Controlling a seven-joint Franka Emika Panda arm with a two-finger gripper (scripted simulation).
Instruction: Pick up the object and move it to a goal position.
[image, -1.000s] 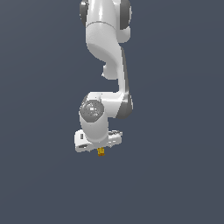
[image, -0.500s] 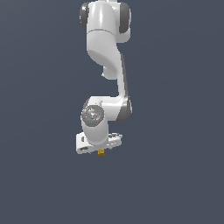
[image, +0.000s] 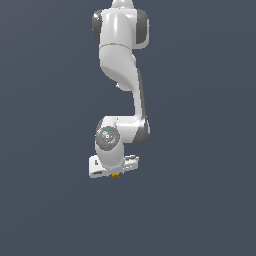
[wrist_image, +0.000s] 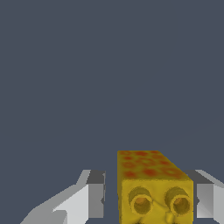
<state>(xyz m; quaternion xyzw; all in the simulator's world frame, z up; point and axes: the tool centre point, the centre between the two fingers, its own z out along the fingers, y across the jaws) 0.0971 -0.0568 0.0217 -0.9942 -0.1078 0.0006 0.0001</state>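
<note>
The white jointed robot arm (image: 120, 75) has drawn itself more upright since a second ago, and the wrist sits a touch further toward the exterior view's right than it did, and a little lower. Here is the white two-fingered gripper (image: 115, 172) hanging at the bottom of the arm, pointing down, with a small yellow-orange blocky piece (image: 116, 175) peeking out just beneath it as a speck of colour against the flat slate-grey backdrop (image: 200, 200).

From the wrist camera it is far clearer: the yellow block (wrist_image: 153, 188) sits between the two grey-and-white fingers (wrist_image: 94, 194), with reddish blotches over its upper face and two round raised rings on the face toward the camera. One finger stands close to the block's side without pressing on it; on the other side a thin dark sliver shows between pad and block, so I can't swear that pad is touching. The jaws stand open around the piece, and it rests where it was with nothing seen beneath it in either view, so the gripper is not yet holding it.

Behind it all there is only that even grey, with no edge or surface I can make out
</note>
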